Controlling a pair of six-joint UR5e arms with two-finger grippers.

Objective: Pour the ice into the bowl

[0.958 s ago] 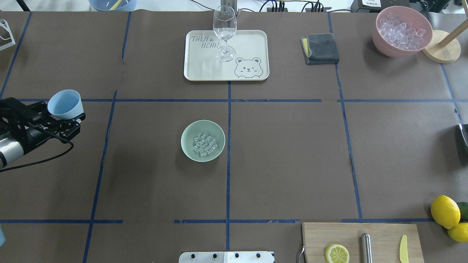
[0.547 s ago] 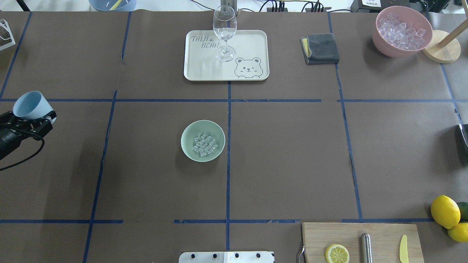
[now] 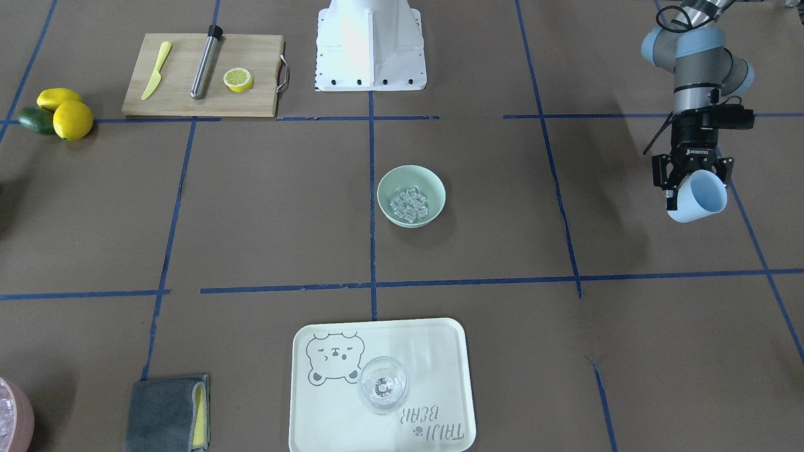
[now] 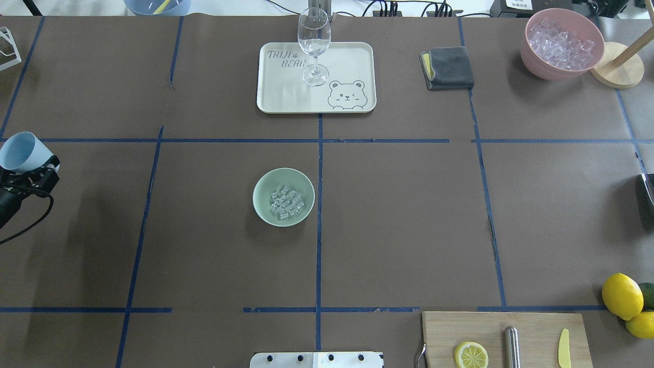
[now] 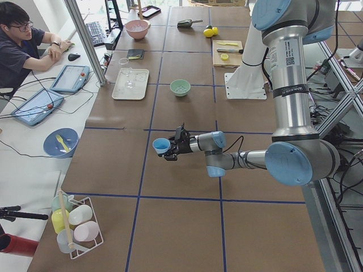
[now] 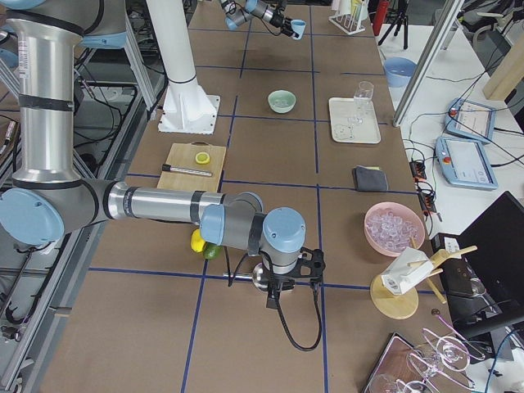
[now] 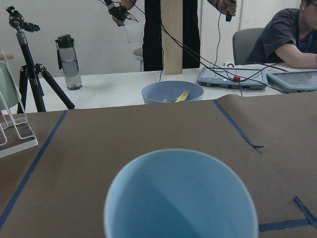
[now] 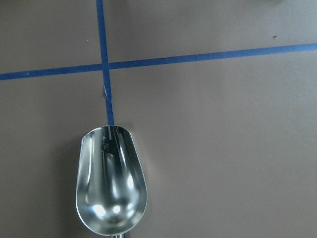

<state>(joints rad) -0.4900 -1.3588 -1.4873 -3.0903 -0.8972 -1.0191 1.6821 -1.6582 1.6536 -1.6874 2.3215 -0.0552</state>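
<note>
Lower edge of the overhead view, centre: white robot base plate [image 4: 317, 359] on the brown paper-covered bench [image 4: 409, 230] marked with blue tape lines. Lower right: rectangular wooden cutting board [image 4: 536, 322] carrying a cut lemon slice [image 4: 470, 354], a steel cylindrical rod [image 4: 511, 346] and a small yellow plastic knife [image 4: 563, 348], each apart from the others. Just right of the board, at the frame edge: two whole yellow lemons [image 4: 622, 295] against a dark green fruit [image 4: 648, 294].

Middle of the frame, just left of the central tape line: pale mint-green round bowl [image 4: 261, 190], upright on the bench, with the small clear ice cubes [image 4: 286, 202] heaped inside it.

Left edge, level with the bowl and well apart from it: left arm's fingers [image 3: 667, 185] closed on a light blue plastic cup [image 4: 20, 152], held tilted, mouth partly visible from above.

Right edge, better seen in the exterior right view: right arm's fingers [image 6: 278, 288] well above a shiny metal scoop [image 8: 111, 188]. Opening and grasp: cannot tell. Scoop bowl just below a tape crossing in the right wrist view.

Upper centre: cream rectangular tray with bear print [image 4: 352, 56], with a clear stemmed wine glass [image 4: 314, 38] upright on it. Right of the tray: folded grey cloth [image 4: 449, 69]. Upper right corner: pink round tub [image 4: 531, 56] filled with more clear cubes, just beside a round wooden stand base [image 4: 618, 71].
</note>
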